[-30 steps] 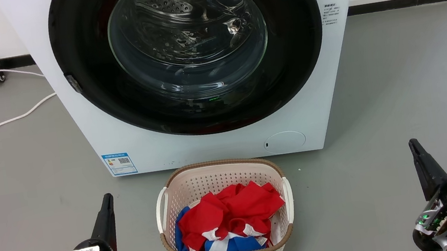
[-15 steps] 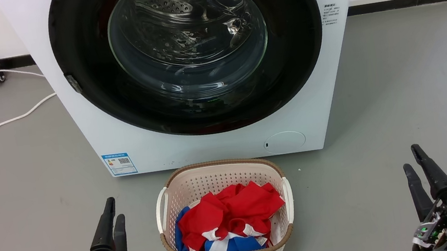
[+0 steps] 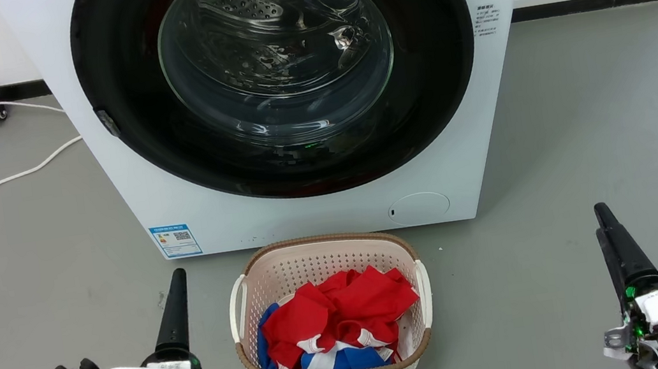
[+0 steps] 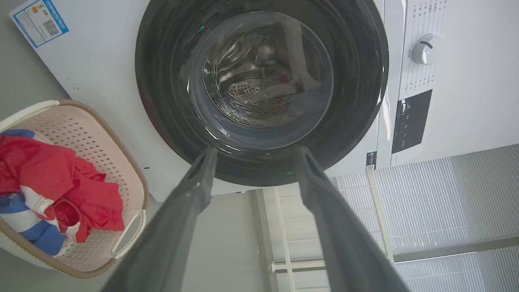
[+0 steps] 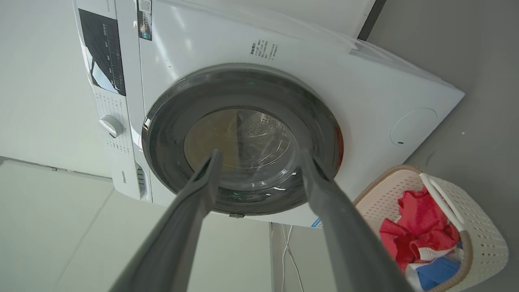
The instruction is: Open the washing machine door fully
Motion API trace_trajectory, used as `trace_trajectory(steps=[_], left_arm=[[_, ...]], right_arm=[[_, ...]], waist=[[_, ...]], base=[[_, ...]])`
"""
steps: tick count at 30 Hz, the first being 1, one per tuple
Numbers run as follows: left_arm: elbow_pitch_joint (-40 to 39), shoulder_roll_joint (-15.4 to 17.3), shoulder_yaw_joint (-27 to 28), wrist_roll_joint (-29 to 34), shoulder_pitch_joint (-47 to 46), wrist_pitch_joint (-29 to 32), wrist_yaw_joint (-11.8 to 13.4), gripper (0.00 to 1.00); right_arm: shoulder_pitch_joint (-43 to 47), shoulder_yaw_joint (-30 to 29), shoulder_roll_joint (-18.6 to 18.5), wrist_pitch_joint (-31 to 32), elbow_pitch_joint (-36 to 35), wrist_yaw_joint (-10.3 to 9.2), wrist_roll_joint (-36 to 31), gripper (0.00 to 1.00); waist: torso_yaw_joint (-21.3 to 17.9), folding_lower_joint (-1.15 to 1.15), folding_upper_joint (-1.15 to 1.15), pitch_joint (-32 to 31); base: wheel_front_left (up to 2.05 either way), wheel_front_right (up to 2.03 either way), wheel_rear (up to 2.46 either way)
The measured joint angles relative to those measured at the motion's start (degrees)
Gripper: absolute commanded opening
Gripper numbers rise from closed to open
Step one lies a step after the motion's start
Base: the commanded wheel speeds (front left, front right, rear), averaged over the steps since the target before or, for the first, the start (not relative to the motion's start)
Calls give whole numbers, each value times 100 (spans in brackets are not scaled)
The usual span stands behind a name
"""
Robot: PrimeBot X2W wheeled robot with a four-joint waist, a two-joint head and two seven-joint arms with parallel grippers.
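Item: my left claw [image 4: 256, 151] and right claw [image 5: 260, 155], newly re-angled, gape empty; washing machine door [image 3: 278, 76] stays shut, untouched.

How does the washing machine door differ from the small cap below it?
The door is glossy black with a clear glass centre; the cap is white. The door is nearly as wide as the machine; the cap is far smaller. Both are round, on the machine's front.

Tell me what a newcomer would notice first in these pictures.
The large round glossy black washing machine door, shut, with its bulging glass centre, nearly spans the white boxy washing machine at top centre of the head view. Directly below sits a cream perforated plastic basket holding crumpled red and blue clothes.
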Motion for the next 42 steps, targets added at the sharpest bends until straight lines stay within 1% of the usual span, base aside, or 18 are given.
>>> trace_trajectory(steps=[9,16,24,32,42], left_arm=[[-185,49,-225,1482,-2,-201,0,100],[-205,97,-393,2369,-2,-353,34,100],[-210,202,-586,3167,-21,-504,130,100],[-247,276,-749,3801,-61,-654,205,100],[-216,408,-921,4522,-101,-821,331,100]], right_arm=[[86,31,4,-188,-270,0,-1462,100],[121,75,8,-229,-423,0,-2473,100],[166,130,12,-252,-581,1,-3353,100],[213,133,16,-304,-717,1,-4168,100],[237,186,20,-321,-899,1,-5023,100]], waist=[[-3,0,0,4],[8,0,0,4],[17,0,0,18],[28,0,0,12],[21,0,0,37]], base=[[0,0,0],[0,0,0],[0,0,0],[0,0,0],[0,0,0]])
